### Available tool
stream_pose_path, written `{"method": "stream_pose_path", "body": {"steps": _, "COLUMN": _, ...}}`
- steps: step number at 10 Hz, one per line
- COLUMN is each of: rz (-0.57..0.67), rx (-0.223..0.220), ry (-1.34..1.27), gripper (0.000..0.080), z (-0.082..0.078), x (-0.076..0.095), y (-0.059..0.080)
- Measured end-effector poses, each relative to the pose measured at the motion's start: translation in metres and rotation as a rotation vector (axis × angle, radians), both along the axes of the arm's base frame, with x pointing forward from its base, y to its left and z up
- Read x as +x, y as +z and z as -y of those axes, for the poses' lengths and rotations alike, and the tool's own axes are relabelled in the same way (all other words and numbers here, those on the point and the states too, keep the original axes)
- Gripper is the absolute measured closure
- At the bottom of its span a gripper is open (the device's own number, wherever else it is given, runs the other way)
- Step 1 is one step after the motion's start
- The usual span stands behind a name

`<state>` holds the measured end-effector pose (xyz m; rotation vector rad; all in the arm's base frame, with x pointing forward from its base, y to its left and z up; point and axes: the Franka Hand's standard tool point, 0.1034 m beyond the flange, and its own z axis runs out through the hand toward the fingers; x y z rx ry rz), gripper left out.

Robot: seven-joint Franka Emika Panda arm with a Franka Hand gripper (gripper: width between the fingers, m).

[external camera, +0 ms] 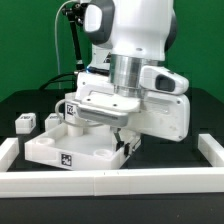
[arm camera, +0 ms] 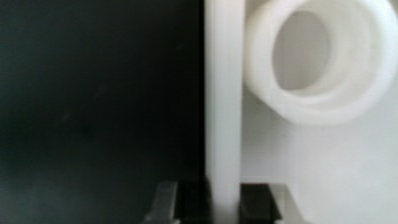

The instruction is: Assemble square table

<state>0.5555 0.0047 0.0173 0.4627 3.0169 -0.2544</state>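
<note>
Border rail point(external camera: 100, 182) is nearest in the exterior view, running across the front of the black table point(external camera: 205, 122). Just behind it the tabletop point(external camera: 55, 146) sits on the table, tray side up, with a tag point(external camera: 67, 158) on its front edge. The gripper point(external camera: 122, 141) is down at the tabletop's side toward the exterior view's right. Wrist view: gripper point(arm camera: 217, 192) is pinched narrow on the tabletop's raised rim point(arm camera: 224, 100), one finger on each face and the wall upright between them. A round socket point(arm camera: 329, 60) sits just beside the rim. Further back, toward the exterior view's left, two leg blocks point(external camera: 25, 122) lie loose, apart from the tabletop.
</note>
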Motion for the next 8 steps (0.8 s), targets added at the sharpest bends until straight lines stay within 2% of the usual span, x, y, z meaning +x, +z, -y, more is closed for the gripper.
{"method": "stream_pose_path", "body": {"steps": 3, "rz": -0.060, "rx": -0.028, "ry": 0.208, "gripper": 0.0739, "z": -0.024, "x": 0.002, "y": 0.003}}
{"method": "stream_pose_path", "body": {"steps": 8, "rz": -0.073, "rx": -0.029, "ry": 0.214, "gripper": 0.0739, "z": -0.020, "x": -0.001, "y": -0.001}}
